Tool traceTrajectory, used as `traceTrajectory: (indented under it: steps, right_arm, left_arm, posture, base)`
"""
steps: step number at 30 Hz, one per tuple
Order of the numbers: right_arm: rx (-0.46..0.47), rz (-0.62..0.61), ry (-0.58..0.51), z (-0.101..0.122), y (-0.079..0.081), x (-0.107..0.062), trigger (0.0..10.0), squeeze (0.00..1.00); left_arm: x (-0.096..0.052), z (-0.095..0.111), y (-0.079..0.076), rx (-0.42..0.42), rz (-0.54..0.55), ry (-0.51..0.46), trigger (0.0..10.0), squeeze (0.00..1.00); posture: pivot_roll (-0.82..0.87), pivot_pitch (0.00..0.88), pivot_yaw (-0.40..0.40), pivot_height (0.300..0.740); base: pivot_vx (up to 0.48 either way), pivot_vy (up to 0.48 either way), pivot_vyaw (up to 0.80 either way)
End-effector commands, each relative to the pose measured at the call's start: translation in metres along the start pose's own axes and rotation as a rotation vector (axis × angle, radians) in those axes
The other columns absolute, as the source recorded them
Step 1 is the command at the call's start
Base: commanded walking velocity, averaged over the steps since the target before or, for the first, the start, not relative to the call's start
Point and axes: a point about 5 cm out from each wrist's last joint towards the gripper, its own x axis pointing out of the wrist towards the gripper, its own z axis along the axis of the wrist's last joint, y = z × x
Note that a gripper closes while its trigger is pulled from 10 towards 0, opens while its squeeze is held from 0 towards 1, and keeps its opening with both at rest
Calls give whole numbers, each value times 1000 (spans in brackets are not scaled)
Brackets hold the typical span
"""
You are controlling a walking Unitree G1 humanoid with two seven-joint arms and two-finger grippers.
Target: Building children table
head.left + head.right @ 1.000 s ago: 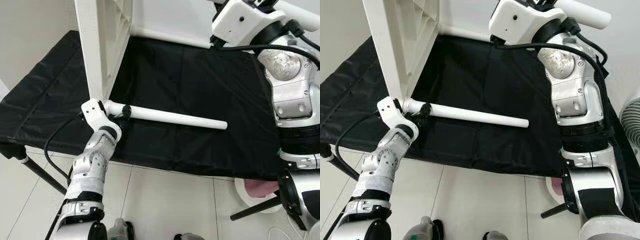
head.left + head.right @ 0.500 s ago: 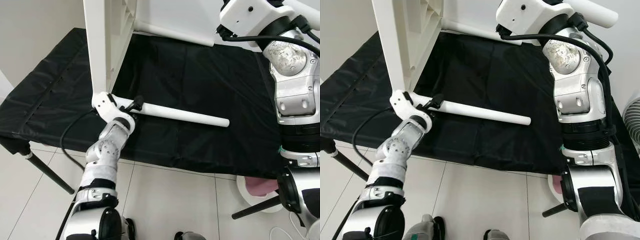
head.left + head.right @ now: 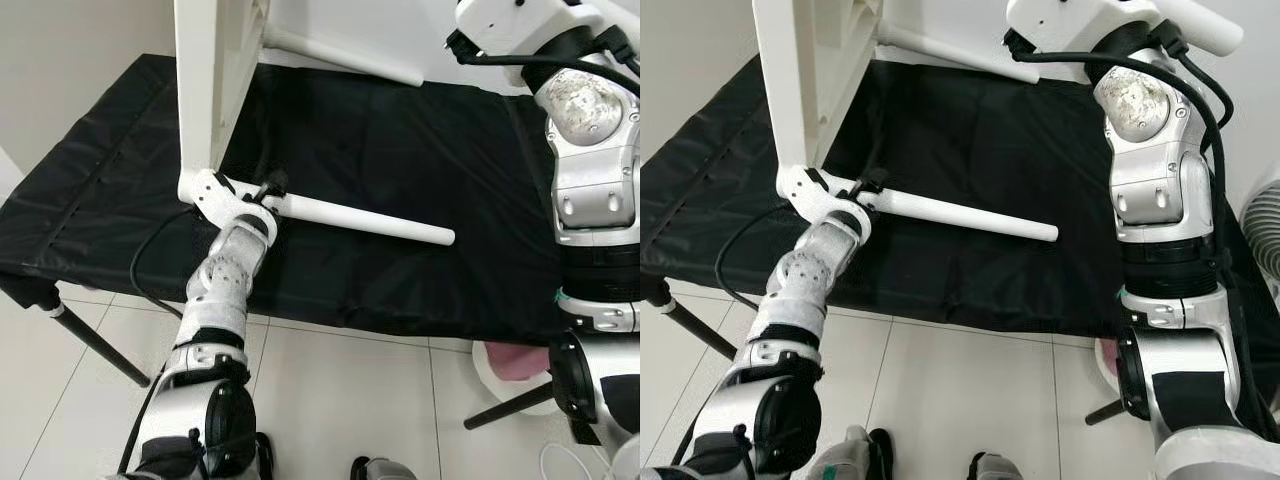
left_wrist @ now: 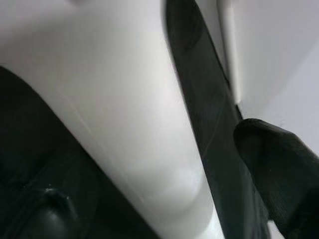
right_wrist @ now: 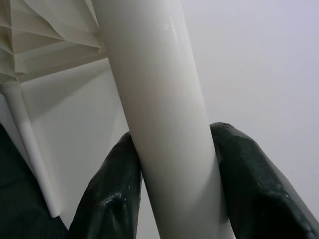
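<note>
Tabletop [image 3: 215, 90], white plastic, stands on edge on the black cloth-covered cot [image 3: 420, 160], at the left-far part of the scene, ribbed underside facing right. One leg [image 3: 350, 215] sticks out from its near lower corner, running right and slightly nearer over the cloth, free end unsupported. A second leg [image 3: 340, 55] comes off the far side of the top.

Left gripper [image 3: 262, 192] is at the root of the near leg, right where it meets the corner socket. Left wrist view shows a black finger [image 4: 279, 169] clear of the white tube, so I read it as open around that leg. Left forearm rises steeply from below the cot edge, wrist bent in toward the joint.

Right gripper [image 5: 169, 164] is raised high at the far right; its two black fingers sit on either side of another white leg [image 5: 159, 99], pinched on it. Right arm is folded with elbow down, forearm going up and out of the top of the head views.

Step in hand, my read: seating the near leg into the corner socket.
- keep the grip close to the socket, push along the leg's axis, no side load
- long free end gives leverage, so avoid lifting or twisting it sideways
- the top is standing on edge and could tip; keep push force low
- hold the right-hand leg clear of the top until this joint is home
</note>
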Motion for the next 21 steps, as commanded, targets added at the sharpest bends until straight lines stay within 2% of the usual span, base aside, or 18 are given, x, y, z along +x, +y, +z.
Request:
traceTrajectory:
  steps: [1, 11, 17, 18, 20, 21]
  right_arm:
    - [200, -238, 54, -10, -30, -6, 0, 0]
    - [225, -259, 67, -11, -31, -9, 0, 0]
    - [263, -294, 56, -11, -33, -11, 0, 0]
    - [263, -294, 56, -11, -33, -11, 0, 0]
    - [304, -338, 51, -11, -38, -13, 0, 0]
    - [304, -338, 51, -11, -38, -13, 0, 0]
  left_arm:
    - [3, 6, -12, -24, -38, -42, 0, 0]
    - [5, 11, -9, -33, -42, -58, 0, 0]
    - [3, 46, 4, 90, -32, -132, 0, 0]
    - [3, 46, 4, 90, -32, -132, 0, 0]
    - [-1, 67, 9, 158, -30, -175, 0, 0]
    - [-1, 67, 9, 158, -30, -175, 0, 0]
  posture:
    - [-182, 94, 101, 740]
    - [-182, 92, 110, 740]
    - [-176, 87, 117, 740]
    - [-176, 87, 117, 740]
    - [-163, 85, 122, 740]
    - [-163, 85, 122, 740]
  base:
    - [0, 0, 0]
    - [0, 0, 0]
    - [0, 0, 0]
    - [0, 0, 0]
    - [0, 0, 0]
    - [0, 0, 0]
